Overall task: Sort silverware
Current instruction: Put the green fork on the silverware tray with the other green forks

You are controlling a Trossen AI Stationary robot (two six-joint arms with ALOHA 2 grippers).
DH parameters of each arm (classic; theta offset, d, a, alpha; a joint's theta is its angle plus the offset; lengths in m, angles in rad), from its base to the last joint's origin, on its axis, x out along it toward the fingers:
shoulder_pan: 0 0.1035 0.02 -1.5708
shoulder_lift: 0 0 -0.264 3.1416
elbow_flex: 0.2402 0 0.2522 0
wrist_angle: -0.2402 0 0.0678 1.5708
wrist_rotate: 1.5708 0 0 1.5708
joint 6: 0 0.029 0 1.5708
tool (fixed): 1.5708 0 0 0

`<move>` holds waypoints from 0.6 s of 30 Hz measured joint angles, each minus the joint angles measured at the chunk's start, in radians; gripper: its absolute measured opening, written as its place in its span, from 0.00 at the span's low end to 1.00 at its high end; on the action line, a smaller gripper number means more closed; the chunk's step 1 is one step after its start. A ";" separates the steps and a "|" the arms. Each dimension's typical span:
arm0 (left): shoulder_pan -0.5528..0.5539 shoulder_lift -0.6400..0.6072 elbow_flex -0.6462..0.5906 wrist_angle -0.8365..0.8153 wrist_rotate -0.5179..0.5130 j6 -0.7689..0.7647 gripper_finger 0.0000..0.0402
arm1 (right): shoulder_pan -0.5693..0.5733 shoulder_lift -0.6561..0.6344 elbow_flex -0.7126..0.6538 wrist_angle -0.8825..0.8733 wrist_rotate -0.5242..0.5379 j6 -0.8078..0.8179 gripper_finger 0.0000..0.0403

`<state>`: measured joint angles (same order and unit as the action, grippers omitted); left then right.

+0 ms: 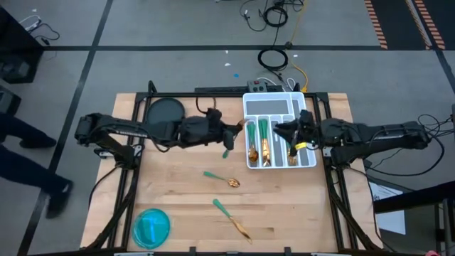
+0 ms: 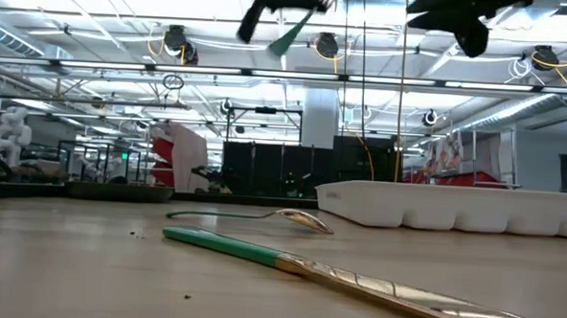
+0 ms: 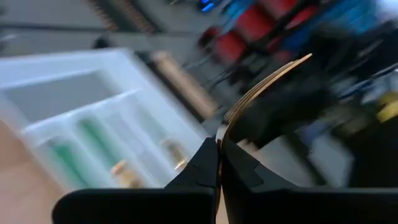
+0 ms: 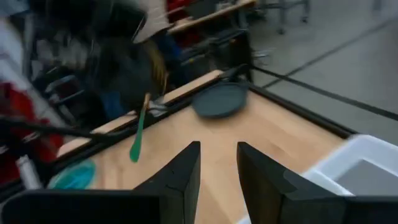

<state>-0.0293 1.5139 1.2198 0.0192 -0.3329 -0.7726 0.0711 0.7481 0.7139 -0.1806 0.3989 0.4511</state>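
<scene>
Your left gripper (image 1: 234, 132), clamped on a fork (image 1: 228, 144) at centre frame, holds it steeply tilted, teal handle hanging down-left, while the right gripper (image 1: 279, 130) stands part-open, empty, over the tray (image 1: 308, 161).

You have two utensils lying loose on the counter (image 1: 178, 206): one spoon (image 1: 222, 178) and one knife (image 1: 232, 217). A third piece, a fork (image 1: 227, 148), hangs in the air. There is one white tray (image 1: 307, 162), one blue bowl (image 1: 152, 227), one dark round dish (image 1: 165, 110).
</scene>
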 joint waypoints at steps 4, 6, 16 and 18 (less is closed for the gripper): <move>0.014 0.005 0.000 0.174 0.073 0.055 0.01 | -0.002 0.041 -0.006 0.100 -0.035 -0.076 0.25; 0.020 0.010 0.001 0.212 0.112 0.081 0.01 | -0.008 0.058 -0.004 0.184 -0.066 -0.117 0.26; 0.023 0.029 0.000 0.331 0.201 0.172 0.01 | -0.064 0.074 -0.004 0.293 -0.118 -0.156 0.44; 0.023 0.039 0.000 0.359 0.222 0.177 0.01 | -0.073 0.074 -0.004 0.317 -0.123 -0.170 0.47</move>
<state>-0.0067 1.5528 1.2198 0.3786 -0.1106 -0.5953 -0.0015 0.8223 0.7094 0.1369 0.2759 0.2811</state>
